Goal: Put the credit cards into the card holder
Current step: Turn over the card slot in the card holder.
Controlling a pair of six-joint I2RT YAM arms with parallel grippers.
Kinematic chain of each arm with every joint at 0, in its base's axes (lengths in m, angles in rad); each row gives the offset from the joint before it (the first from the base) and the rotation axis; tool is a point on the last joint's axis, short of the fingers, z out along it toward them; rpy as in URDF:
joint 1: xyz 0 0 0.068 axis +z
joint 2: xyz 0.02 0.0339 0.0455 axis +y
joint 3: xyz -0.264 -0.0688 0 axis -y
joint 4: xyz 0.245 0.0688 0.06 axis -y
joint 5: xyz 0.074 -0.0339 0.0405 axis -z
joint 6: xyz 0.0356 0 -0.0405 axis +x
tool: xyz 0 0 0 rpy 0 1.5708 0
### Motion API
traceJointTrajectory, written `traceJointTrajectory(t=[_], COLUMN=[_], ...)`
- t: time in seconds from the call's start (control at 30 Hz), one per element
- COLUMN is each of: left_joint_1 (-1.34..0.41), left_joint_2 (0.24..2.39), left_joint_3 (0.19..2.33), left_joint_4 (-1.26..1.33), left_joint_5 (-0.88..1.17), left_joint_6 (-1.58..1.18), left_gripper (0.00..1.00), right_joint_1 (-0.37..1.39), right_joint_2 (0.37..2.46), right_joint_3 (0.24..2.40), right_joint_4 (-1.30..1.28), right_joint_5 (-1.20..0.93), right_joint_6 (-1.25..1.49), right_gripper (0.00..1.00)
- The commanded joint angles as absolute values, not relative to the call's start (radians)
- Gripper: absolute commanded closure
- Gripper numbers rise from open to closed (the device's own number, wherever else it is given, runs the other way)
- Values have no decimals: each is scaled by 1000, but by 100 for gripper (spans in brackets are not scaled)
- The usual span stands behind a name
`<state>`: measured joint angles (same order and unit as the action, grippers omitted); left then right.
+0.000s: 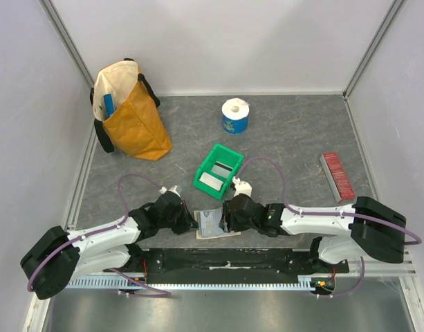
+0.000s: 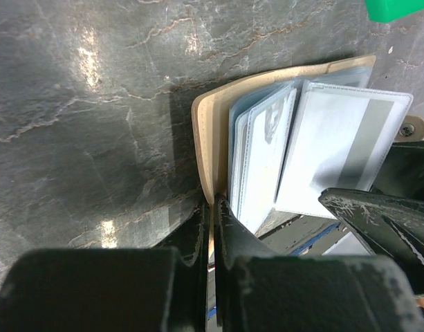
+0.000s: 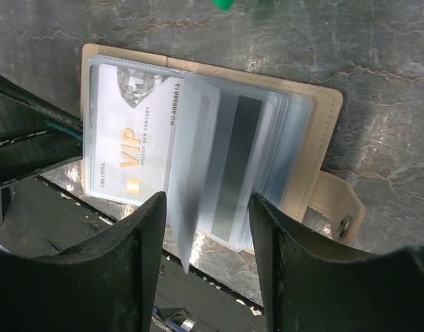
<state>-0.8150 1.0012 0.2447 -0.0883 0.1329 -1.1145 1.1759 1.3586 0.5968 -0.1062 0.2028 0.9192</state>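
One holder (image 3: 324, 138), two jobs: left tool (image 2: 213, 207) clamped its edge; right tool (image 3: 208, 207), unclenched, had to feed the card (image 3: 229, 159) in squarely.

"VIP" — on the pale card (image 3: 132, 142)

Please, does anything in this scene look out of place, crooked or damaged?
The card holder lies open just back from the table's near edge and doesn't overhang it. Its clear sleeves fan out unevenly, and one striped card sticks out past the others. Nothing looks spilled or damaged.
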Motion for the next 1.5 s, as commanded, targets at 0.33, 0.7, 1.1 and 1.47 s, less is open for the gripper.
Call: traceJointTrajectory(t=[0.33, 0.7, 1.1, 1.47], left_joint_1=[-816, -816, -816, -818], left_joint_2=[1017, 1034, 1026, 1016], left_joint_3=[253, 258, 253, 256], left_joint_4=[-57, -52, -52, -61], left_joint_5=[147, 149, 147, 146], left_joint_6=[-1108, -1101, -1106, -1106], left_gripper=[98, 98, 98, 98], right_joint_1=[1198, 1207, 1216, 1221], right_joint_2=[1417, 1345, 1310, 1286], right_joint_3=[704, 703, 689, 680], right_joint_4=[54, 34, 35, 54], right_joint_5=[78, 110, 126, 129], right_joint_6=[885, 888, 897, 902], right_gripper=[40, 39, 42, 47])
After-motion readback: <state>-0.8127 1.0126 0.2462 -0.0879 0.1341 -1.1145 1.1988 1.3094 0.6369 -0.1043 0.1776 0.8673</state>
